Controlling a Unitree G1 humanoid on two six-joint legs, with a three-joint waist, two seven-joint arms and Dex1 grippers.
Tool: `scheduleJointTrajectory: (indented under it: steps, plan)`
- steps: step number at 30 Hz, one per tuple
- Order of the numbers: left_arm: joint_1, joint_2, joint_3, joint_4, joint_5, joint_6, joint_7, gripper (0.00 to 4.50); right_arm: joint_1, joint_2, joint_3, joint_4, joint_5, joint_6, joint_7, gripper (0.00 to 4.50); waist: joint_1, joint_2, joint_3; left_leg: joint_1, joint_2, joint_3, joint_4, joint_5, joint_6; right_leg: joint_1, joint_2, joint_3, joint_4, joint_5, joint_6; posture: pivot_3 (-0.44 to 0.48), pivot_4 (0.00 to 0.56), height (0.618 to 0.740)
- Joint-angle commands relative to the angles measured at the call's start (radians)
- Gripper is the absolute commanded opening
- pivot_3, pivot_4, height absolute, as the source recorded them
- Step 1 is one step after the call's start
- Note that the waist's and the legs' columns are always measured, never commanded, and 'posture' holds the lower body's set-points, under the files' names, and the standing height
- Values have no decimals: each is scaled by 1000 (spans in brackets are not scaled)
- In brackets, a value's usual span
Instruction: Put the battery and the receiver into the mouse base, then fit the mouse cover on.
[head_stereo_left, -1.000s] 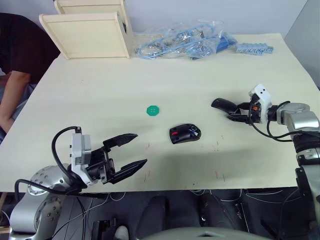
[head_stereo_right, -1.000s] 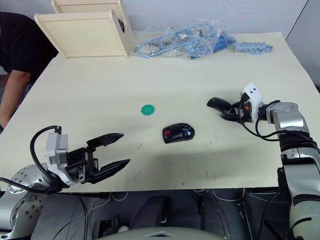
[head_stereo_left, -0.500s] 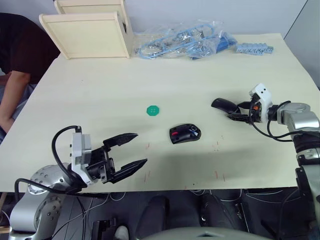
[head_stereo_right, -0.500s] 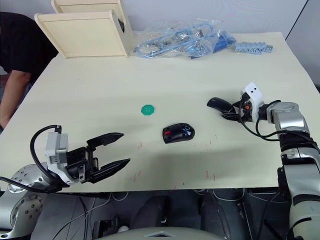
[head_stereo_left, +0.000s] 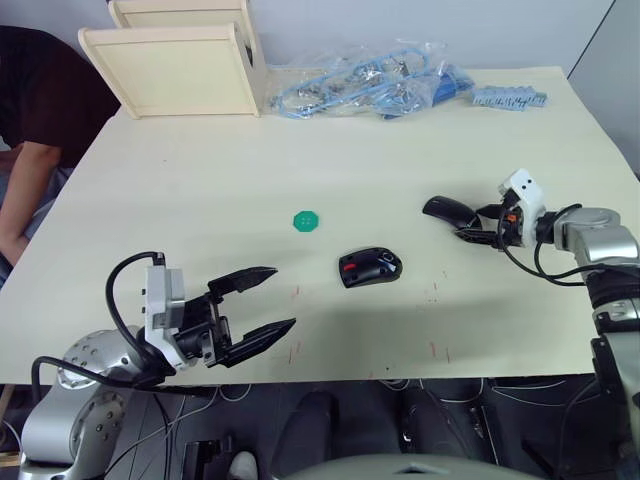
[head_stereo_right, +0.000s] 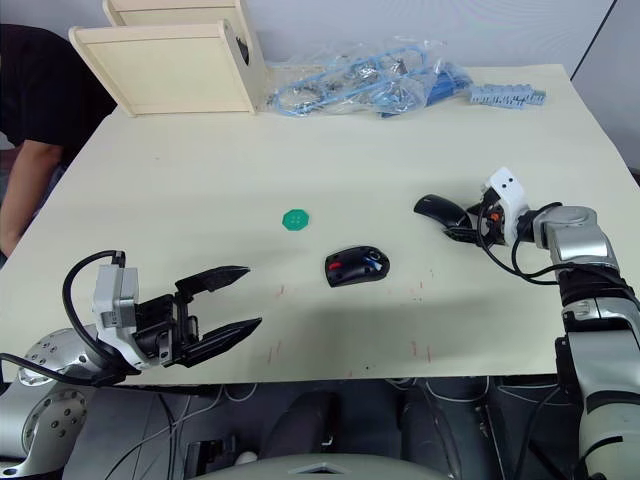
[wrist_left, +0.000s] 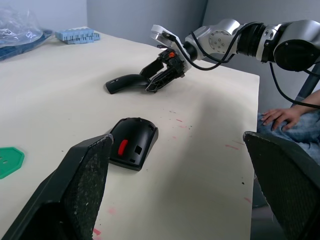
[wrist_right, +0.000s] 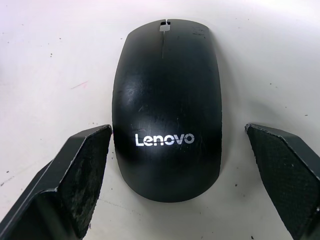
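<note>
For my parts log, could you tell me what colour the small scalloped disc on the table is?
The disc is green, clearest in the left eye view.

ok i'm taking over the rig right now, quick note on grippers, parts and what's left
Left gripper: open, holding nothing, near the table's front edge.
Right gripper: open, fingers on either side of the mouse cover, not gripping it; the cover lies on the table.
Mouse base: mid-table, uncovered, red patch showing, green disc beyond it.
Battery and receiver: I can't spot them loose or confirm they're seated in the base.
Left: check both are in, then fit the cover.
</note>
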Motion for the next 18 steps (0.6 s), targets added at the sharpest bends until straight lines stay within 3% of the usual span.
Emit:
scheduleJointTrajectory:
  steps: [1,18]
  plan:
    - [0,3,2,-18,-3,-18,1,4441,3,-3,-25,-30,4,-17,-4,4500,0,0,0,0,0,0,0,0,0,0,0,0,0,0,0,0,150,740]
    - [-14,0,-7,1,5,-24,-7,4441,32,-5,-36,-87,10,-10,-29,4500,0,0,0,0,0,0,0,0,0,0,0,0,0,0,0,0,150,740]
